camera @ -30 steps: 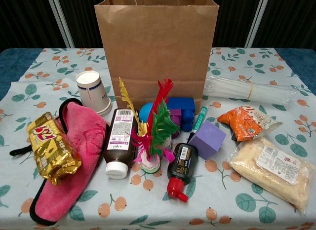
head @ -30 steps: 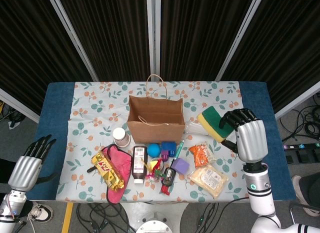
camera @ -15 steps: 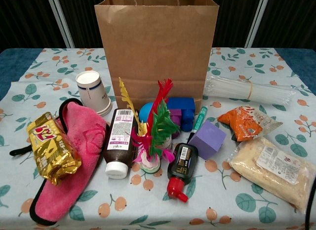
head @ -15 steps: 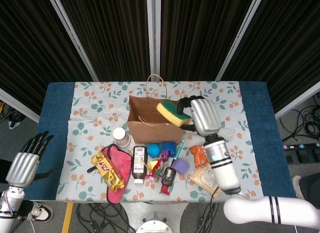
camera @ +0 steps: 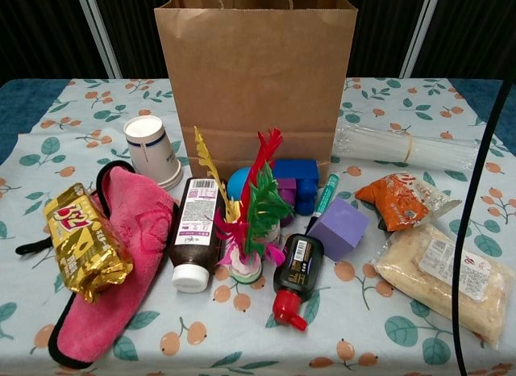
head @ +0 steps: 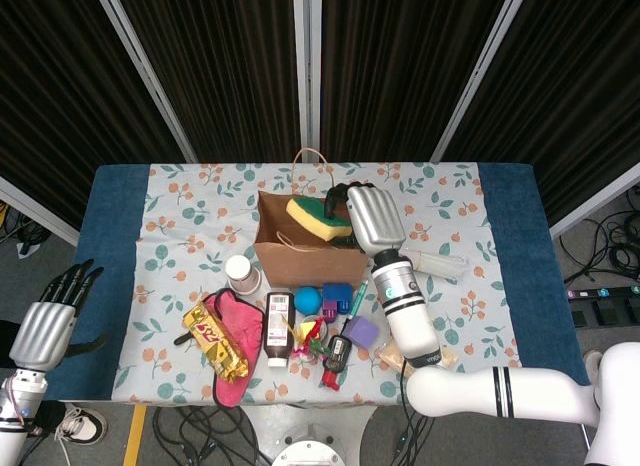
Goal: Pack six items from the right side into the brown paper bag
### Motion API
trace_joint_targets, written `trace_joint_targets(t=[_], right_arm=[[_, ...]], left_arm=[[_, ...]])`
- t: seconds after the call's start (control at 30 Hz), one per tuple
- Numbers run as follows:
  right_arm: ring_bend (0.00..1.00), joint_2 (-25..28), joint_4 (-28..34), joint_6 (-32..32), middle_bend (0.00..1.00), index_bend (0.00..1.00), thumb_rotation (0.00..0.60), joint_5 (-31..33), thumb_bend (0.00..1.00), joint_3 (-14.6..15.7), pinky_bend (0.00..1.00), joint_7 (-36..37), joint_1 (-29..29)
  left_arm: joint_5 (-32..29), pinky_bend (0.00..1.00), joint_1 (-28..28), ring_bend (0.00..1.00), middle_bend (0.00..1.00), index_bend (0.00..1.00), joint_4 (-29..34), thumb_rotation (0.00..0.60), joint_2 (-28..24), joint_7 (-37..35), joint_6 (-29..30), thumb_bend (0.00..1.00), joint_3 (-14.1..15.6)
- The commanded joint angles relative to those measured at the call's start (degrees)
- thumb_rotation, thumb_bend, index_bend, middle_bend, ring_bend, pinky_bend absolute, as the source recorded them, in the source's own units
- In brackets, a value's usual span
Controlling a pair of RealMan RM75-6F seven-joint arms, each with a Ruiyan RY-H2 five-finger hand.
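Paper bag (head: 310, 244) upright at table centre, sponge (head: 318, 217) above its open mouth, held by right hand (head: 364, 215). Paper cup (camera: 153, 152) left of bag. Bottle (camera: 193, 232) in front, snack bar (camera: 85, 240) further left. Straw pack (camera: 403, 146) right of bag, snack pouch (camera: 401, 200) before it. Left hand (head: 50, 321) off table's left edge.

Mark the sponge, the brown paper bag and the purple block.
sponge (head: 316, 216): head view, yellow side
brown paper bag (camera: 256, 77): chest view, front wall
purple block (camera: 339, 227): chest view, front face
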State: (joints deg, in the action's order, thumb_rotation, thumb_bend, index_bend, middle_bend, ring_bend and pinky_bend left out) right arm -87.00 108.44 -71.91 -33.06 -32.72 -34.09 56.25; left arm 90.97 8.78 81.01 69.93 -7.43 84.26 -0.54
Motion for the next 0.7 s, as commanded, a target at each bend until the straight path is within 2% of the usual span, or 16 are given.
trace_joint_targets(t=[0.03,0.17,0.4,0.6,0.7], right_arm=[[0.28,1.0,0.0,2.5,0.40,0.49,0.600,3.0,0.12,0.2,0.27,0.7,0.7],[0.23,1.9,0.1,4.3,0.37,0.43,0.600,2.9,0.05,1.1,0.23,2.0,1.1],[0.19,3.1,1.5,2.9,0.36,0.36,0.600,0.1,0.01,1.1,0.19,5.1,0.7],[0.20,8.5,8.3,-4.2,0.37,0.36,0.600,-9.8,0.01,1.7,0.19,7.5,-4.4],[0.20,14.0,11.2,-9.5,0.37,0.36,0.600,-16.9,0.01,4.5,0.19,7.1,-10.1]], left_arm=[[-0.1,0.15,0.2,0.03,0.13,0.10,0.0,0.600,-0.1,0.0,-0.1,0.02,-0.2],[-0.5,0.15,0.5,0.03,0.13,0.10,0.2,0.600,-0.2,0.0,-0.5,0.02,-0.4],[-0.5,0.15,0.6,0.03,0.13,0.10,0.5,0.600,-0.4,0.3,-0.7,0.02,-0.3],[-0.2,0.15,0.5,0.03,0.13,0.10,1.2,0.600,-0.6,0.4,0.0,0.02,-0.3],[-0.1,0.15,0.5,0.03,0.13,0.10,1.6,0.600,-0.7,0.1,-0.1,0.02,-0.1]])
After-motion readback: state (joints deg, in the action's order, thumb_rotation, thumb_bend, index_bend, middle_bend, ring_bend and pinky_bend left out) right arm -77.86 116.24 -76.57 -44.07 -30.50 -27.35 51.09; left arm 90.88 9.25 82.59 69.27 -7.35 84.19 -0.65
